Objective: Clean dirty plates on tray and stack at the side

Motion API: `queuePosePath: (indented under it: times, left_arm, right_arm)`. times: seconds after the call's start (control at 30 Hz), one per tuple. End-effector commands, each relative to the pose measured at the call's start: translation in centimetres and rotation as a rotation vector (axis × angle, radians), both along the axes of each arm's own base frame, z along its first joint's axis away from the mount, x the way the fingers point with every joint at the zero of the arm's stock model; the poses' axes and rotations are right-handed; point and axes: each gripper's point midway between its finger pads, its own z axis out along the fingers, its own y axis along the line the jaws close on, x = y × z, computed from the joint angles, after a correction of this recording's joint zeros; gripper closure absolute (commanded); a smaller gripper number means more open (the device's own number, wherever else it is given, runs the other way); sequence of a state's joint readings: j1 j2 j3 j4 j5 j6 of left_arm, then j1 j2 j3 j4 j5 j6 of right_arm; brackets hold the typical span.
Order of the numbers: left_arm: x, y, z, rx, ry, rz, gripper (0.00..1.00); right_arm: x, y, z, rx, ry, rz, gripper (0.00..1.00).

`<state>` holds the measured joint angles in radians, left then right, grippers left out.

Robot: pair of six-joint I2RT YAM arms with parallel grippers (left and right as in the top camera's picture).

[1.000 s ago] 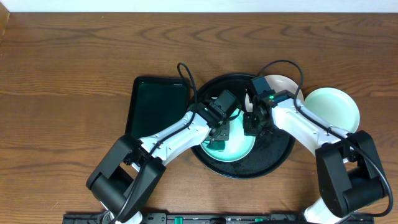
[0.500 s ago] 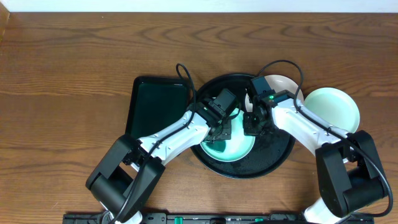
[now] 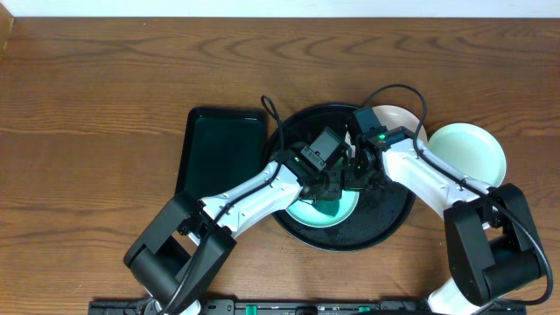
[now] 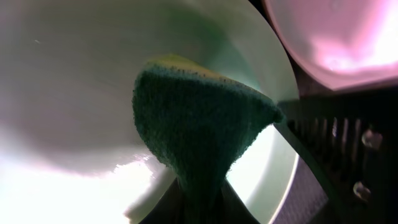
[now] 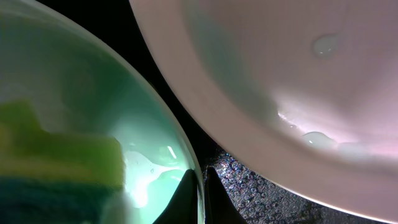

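On the black tray [image 3: 386, 215] lies a pale mint plate [image 3: 313, 215], with a white plate [image 3: 399, 121] at the tray's back right. My left gripper [image 3: 329, 187] is shut on a dark green sponge [image 4: 198, 127] with a yellow edge, pressed into the mint plate [image 4: 68, 93]. My right gripper [image 5: 200, 186] is shut on that plate's rim [image 5: 186, 155], one finger inside and one outside. A second mint plate [image 3: 468, 153] rests on the table to the right of the tray. The white plate [image 5: 280, 74] carries water drops.
A rectangular dark green tray [image 3: 219, 153] lies on the wooden table just left of the black tray. The two arms meet low over the black tray, with cables arching above them.
My left gripper has slid the sponge to the right across the mint plate, closer to the right gripper. The right arm has held still on the rim.
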<state>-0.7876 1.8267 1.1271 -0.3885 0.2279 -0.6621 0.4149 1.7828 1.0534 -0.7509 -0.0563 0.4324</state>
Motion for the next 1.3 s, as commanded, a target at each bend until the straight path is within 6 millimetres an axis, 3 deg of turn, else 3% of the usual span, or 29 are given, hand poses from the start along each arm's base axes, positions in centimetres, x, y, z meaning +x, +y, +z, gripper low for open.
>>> queuePosePath:
  times: [0.0, 0.33, 0.53, 0.7, 0.87, 1.03, 1.27]
  left_arm:
    - [1.1, 0.9, 0.1, 0.039, -0.05, 0.043, 0.86]
    - [2.7, 3.4, -1.7, 0.192, -0.14, 0.065, 0.85]
    - [3.6, 6.3, -2.1, 0.279, -0.139, 0.09, 0.85]
    - [3.0, 9.3, -2.7, 0.346, -0.061, 0.13, 0.85]
    - [1.3, 10.9, -3.1, 0.407, 0.012, 0.122, 0.85]
    - [-0.3, 10.2, -3.3, 0.376, 0.083, 0.091, 0.86]
    - [-1.3, 6.6, -2.9, 0.193, 0.164, 0.073, 0.86]
  right_arm:
    - [-0.1, 0.5, 0.0, 0.008, -0.005, 0.009, 0.99]
    - [-0.1, 0.5, 0.0, 0.008, -0.005, 0.009, 0.99]
    - [-0.1, 0.5, 0.0, 0.008, -0.005, 0.009, 0.99]
    - [-0.1, 0.5, 0.0, 0.008, -0.005, 0.009, 0.99]
    - [-0.1, 0.5, 0.0, 0.008, -0.005, 0.009, 0.99]
    - [-0.1, 0.5, 0.0, 0.008, -0.005, 0.009, 0.99]
    - [-0.1, 0.5, 0.0, 0.008, -0.005, 0.009, 0.99]
